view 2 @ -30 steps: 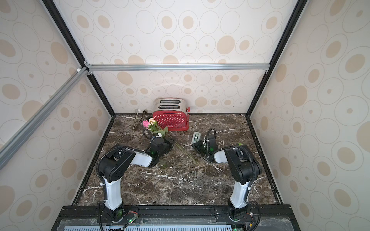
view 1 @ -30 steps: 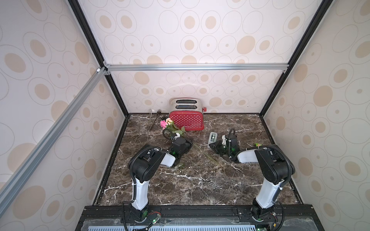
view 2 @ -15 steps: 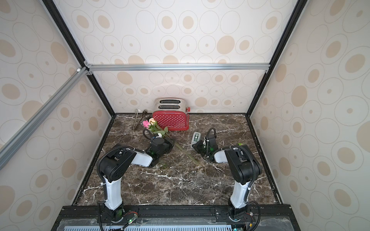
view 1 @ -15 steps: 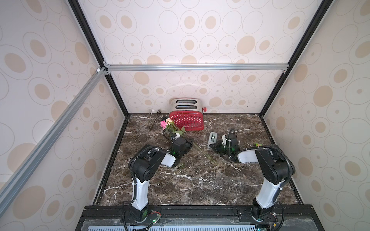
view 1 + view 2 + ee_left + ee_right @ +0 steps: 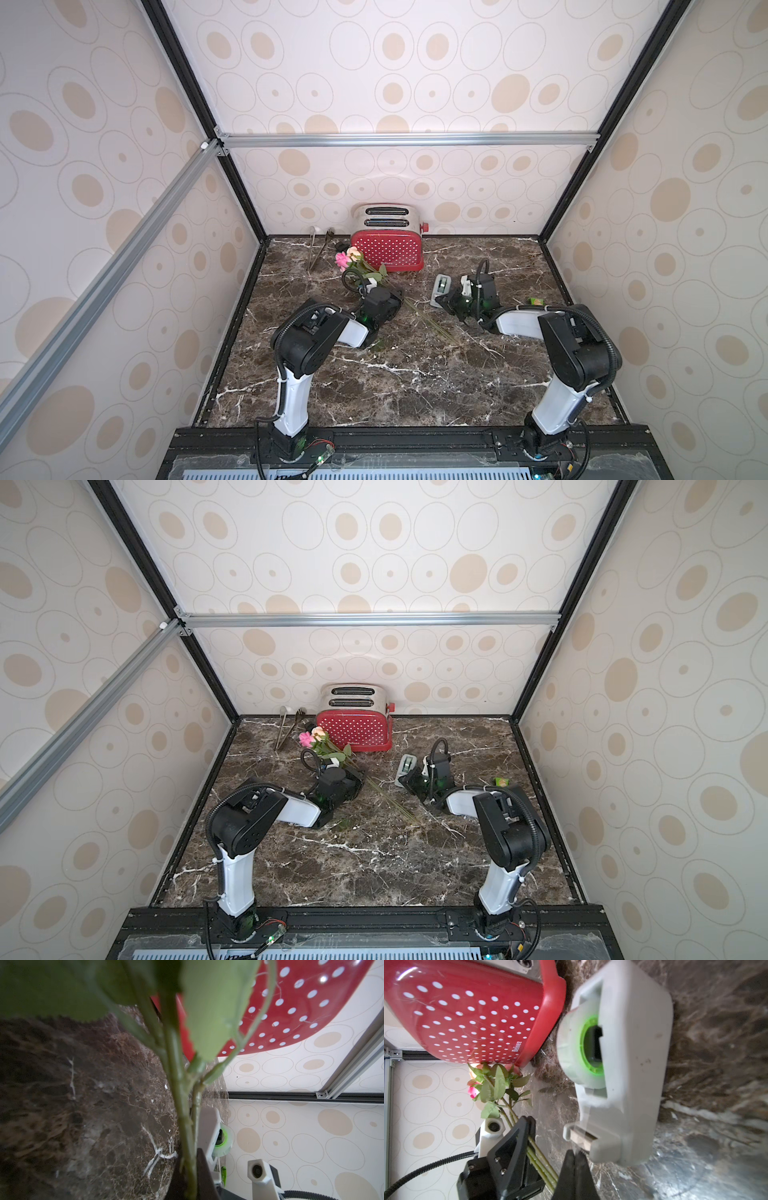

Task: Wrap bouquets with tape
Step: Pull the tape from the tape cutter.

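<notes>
The bouquets (image 5: 347, 258) (image 5: 312, 738) lie in front of the toaster, pink and peach heads at the back and long stems trailing forward across the marble. My left gripper (image 5: 394, 293) (image 5: 358, 773) (image 5: 190, 1156) is shut on the green stems just below the leaves. The tape (image 5: 440, 288) (image 5: 406, 768) (image 5: 629, 1059), a grey dispenser with a pale roll (image 5: 222, 1140), stands to the right of the stems. My right gripper (image 5: 447, 305) (image 5: 412, 783) (image 5: 575, 1152) is shut, tips together on the tape's free end at the cutter blade.
A red toaster (image 5: 386, 249) with white dots stands against the back wall, with metal tongs (image 5: 318, 249) to its left. A small bright green packet (image 5: 537, 301) lies near the right wall. The left gripper (image 5: 521, 1136) sits close beside the dispenser.
</notes>
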`<action>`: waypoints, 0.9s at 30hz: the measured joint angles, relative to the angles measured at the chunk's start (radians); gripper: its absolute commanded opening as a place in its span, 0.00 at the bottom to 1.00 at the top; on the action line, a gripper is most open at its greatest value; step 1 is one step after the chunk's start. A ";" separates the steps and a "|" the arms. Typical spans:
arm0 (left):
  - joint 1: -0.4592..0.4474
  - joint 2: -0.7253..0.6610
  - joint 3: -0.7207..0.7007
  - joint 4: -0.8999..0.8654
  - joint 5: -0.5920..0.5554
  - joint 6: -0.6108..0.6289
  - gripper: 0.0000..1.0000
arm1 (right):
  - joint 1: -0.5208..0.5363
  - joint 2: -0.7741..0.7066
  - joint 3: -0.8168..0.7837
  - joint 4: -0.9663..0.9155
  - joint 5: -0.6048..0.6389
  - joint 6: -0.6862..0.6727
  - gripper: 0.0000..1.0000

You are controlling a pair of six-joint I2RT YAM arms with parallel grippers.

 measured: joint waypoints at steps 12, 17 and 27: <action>-0.010 0.011 0.008 0.000 -0.014 -0.005 0.00 | -0.012 0.007 0.038 -0.063 -0.052 0.000 0.00; -0.011 0.011 0.008 0.000 -0.015 -0.005 0.00 | -0.023 0.019 0.063 -0.093 -0.071 0.014 0.00; -0.011 0.011 0.010 0.000 -0.014 -0.005 0.00 | -0.071 0.071 0.122 -0.108 -0.116 0.046 0.00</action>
